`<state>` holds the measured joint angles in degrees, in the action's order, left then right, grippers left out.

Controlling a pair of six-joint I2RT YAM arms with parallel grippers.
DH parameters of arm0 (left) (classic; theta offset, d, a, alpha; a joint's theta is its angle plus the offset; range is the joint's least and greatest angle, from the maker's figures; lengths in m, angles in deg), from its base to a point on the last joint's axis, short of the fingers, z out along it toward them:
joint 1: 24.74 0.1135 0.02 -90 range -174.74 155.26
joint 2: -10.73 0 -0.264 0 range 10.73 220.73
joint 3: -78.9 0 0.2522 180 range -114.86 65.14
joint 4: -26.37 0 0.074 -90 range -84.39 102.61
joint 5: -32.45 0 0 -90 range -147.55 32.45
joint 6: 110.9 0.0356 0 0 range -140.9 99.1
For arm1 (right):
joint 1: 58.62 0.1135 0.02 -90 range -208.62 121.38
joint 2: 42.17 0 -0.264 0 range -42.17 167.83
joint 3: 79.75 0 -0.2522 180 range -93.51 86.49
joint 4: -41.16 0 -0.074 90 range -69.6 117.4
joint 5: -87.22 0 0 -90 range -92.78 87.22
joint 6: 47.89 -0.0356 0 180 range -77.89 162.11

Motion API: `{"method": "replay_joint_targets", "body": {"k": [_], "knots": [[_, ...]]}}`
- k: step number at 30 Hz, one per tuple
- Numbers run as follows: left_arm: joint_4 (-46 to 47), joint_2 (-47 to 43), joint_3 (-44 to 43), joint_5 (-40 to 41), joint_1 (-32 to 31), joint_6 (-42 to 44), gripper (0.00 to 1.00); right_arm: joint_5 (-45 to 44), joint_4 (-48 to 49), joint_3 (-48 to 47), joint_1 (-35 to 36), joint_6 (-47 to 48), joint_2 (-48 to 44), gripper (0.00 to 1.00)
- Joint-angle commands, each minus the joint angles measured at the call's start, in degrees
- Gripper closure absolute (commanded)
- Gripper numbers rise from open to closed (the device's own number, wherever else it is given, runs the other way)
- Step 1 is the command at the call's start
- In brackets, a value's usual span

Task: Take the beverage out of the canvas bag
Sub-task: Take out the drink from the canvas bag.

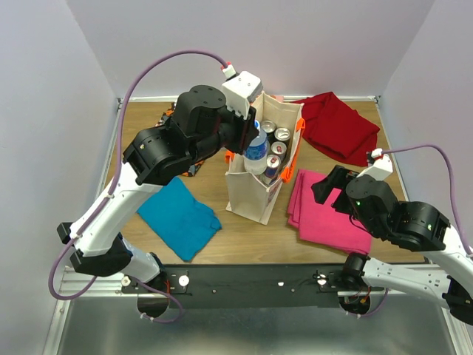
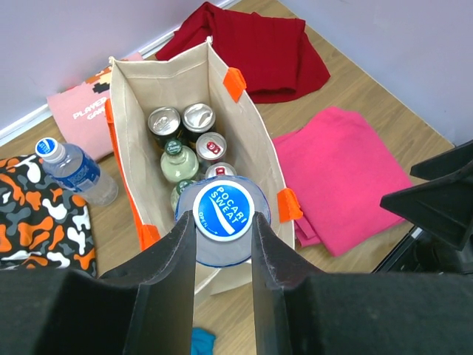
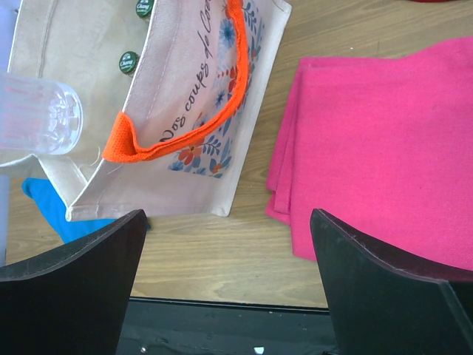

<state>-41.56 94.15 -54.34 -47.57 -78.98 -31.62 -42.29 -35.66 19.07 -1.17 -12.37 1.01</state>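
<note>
The beige canvas bag [image 1: 255, 196] with orange handles stands upright mid-table, and several cans [image 2: 164, 122] and bottles fill it. My left gripper [image 2: 223, 222] is shut on the neck of a clear beverage bottle [image 2: 223, 211] with a blue Pocari Sweat cap, held over the near end of the bag's opening. That bottle [image 1: 256, 148] shows at the bag's mouth from above. Its clear base [image 3: 37, 118] hangs by the bag's rim in the right wrist view. My right gripper [image 3: 229, 222] is open and holds nothing, well above the table to the right of the bag [image 3: 192, 126].
A pink cloth [image 1: 325, 211] lies right of the bag, a red cloth [image 1: 336, 126] at the back right and a blue cloth [image 1: 177, 214] to the left. A water bottle [image 2: 74, 170] stands beside a camouflage cloth [image 2: 37, 214] and a pink shirt [image 2: 81, 111].
</note>
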Motion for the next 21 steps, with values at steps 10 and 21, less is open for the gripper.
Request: {"method": "replay_joint_targets", "body": {"k": [10, 21], "knots": [[6.62, -2.64, -4.71, 5.22, -0.34, 2.20, 1.00, 0.57, 0.32, 0.80, 0.38, -1.07, -0.20, 0.00], [9.17, -3.08, -6.38, 8.22, -0.34, 3.34, 1.00, 0.31, 0.23, 1.94, 0.38, -1.60, -1.17, 0.00]]}}
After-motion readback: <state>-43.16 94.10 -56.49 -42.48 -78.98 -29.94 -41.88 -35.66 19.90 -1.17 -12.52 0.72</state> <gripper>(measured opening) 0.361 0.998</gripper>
